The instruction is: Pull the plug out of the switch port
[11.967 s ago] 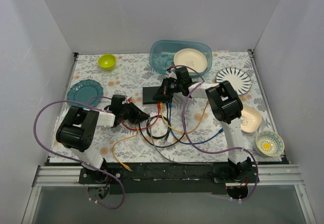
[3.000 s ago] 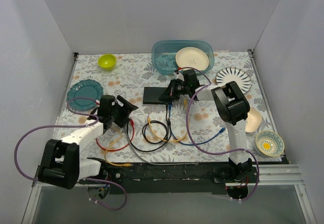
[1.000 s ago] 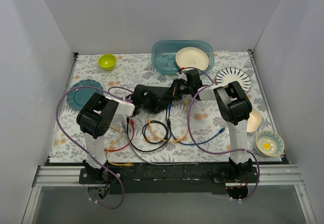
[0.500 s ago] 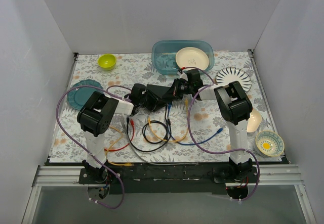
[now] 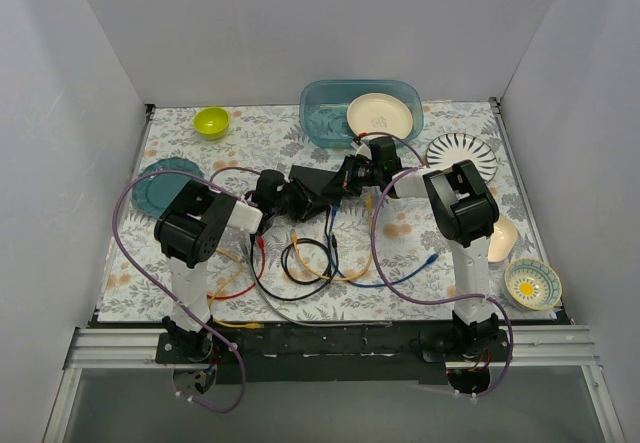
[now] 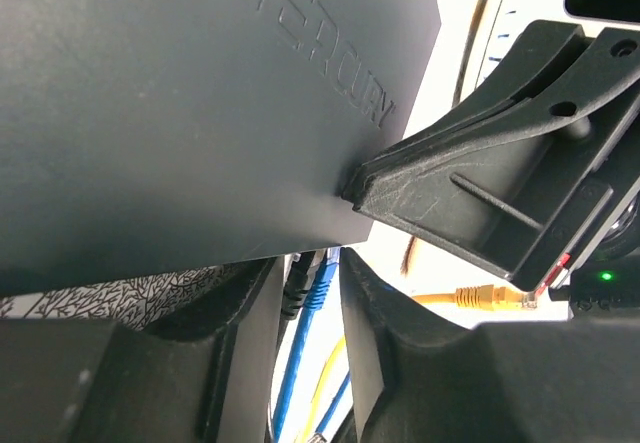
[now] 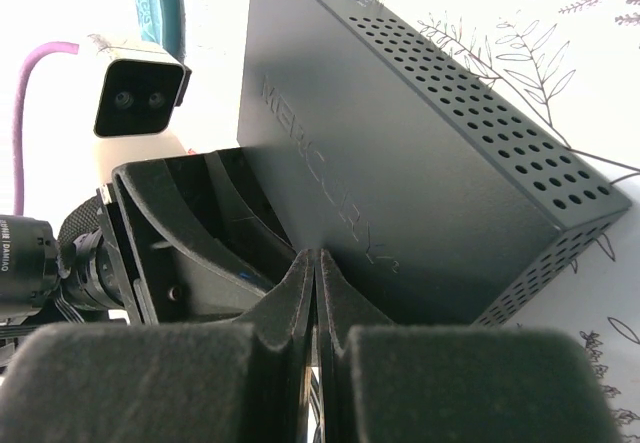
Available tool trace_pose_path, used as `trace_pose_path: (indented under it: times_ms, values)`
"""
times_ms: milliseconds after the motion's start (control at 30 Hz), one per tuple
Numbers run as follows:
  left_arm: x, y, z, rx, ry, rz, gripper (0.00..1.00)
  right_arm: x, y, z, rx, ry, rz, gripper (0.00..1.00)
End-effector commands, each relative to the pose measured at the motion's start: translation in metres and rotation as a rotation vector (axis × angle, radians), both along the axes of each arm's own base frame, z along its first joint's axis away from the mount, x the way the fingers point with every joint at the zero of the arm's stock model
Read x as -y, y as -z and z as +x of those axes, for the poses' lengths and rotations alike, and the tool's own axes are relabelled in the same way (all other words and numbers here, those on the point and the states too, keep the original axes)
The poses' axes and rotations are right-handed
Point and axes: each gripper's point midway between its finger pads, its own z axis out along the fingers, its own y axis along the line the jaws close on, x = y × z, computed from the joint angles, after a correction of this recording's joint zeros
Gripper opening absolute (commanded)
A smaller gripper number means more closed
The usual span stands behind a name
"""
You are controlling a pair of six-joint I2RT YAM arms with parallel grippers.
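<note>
Table (image 5: pixel 250 148) with switch (image 5: pixel 314 179); plate (image 5: pixel 378 115) in tub (image 5: pixel 322 119)

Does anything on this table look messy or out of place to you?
Yes: loose coloured cables lie tangled on the mat in front of the black switch, and a cream plate sits inside the blue tub.

We find the switch (image 5: pixel 316 179) hemmed by the left gripper (image 5: pixel 287 197) at 8 o'clock, right gripper (image 5: pixel 349 175) at 3, tub (image 5: pixel 320 115) at 12, cables (image 5: pixel 310 259) at 6, with mat (image 5: pixel 255 145) free toward 10.
</note>
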Motion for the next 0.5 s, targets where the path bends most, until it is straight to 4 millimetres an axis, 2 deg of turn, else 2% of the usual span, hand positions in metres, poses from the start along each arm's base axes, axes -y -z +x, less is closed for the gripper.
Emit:
trace_pose_path:
  times_ms: [0,267,467]
  values:
    - [-0.024,0.062,-0.032,-0.146,0.016,0.150,0.28,0.023,0.061,-0.021,-0.128,0.036,-0.161,0.06]
    - [-0.024,0.073,-0.031,-0.200,0.003,0.173,0.25,0.025,0.062,-0.021,-0.128,0.039,-0.165,0.06]
    - [-0.023,0.079,-0.027,-0.264,-0.028,0.186,0.31,0.025,0.063,-0.022,-0.130,0.038,-0.165,0.06]
